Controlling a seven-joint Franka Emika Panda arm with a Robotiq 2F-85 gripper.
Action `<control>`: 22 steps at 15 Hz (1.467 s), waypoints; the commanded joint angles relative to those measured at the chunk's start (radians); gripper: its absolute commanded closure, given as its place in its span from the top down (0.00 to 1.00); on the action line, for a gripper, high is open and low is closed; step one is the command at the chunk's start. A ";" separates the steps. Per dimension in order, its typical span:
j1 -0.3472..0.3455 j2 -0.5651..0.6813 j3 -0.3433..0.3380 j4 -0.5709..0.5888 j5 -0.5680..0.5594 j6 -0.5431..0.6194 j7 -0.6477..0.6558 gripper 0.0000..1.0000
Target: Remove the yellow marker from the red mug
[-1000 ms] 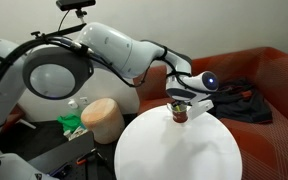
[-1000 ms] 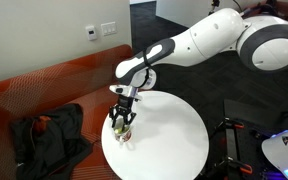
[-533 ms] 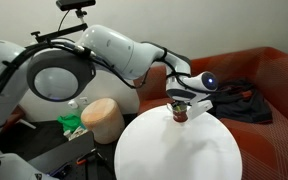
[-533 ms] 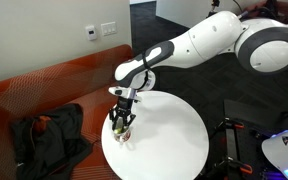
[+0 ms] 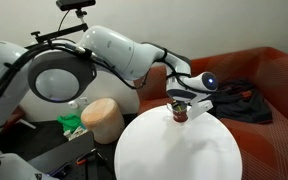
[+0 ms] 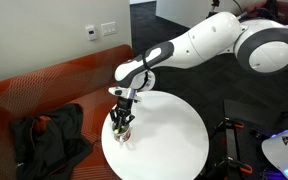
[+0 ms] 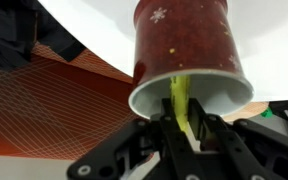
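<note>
The red mug (image 7: 184,50), dark red with a white inside and a small snowflake mark, stands on the round white table (image 5: 179,150); it also shows in both exterior views (image 5: 181,113) (image 6: 121,128). The yellow marker (image 7: 182,105) sticks out of the mug's mouth. In the wrist view my gripper (image 7: 185,128) sits right at the mug's rim, and its two black fingers (image 7: 169,135) are closed on the marker's upper end. In the exterior views the gripper (image 5: 183,100) (image 6: 124,108) hangs directly over the mug.
A tan cylindrical stool (image 5: 103,118) stands beside the table. A red-orange sofa (image 6: 44,90) lies behind it, with dark clothing or a bag (image 6: 46,135) on it. Black equipment (image 6: 239,140) stands near the table's other side.
</note>
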 commanded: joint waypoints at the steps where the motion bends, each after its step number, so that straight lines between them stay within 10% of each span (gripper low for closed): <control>1: -0.021 -0.020 0.032 -0.006 -0.017 0.015 0.021 0.05; 11: -0.064 -0.154 0.076 -0.132 0.026 0.013 -0.002 0.05; 22: -0.071 -0.553 0.047 -0.552 0.188 0.020 -0.074 0.05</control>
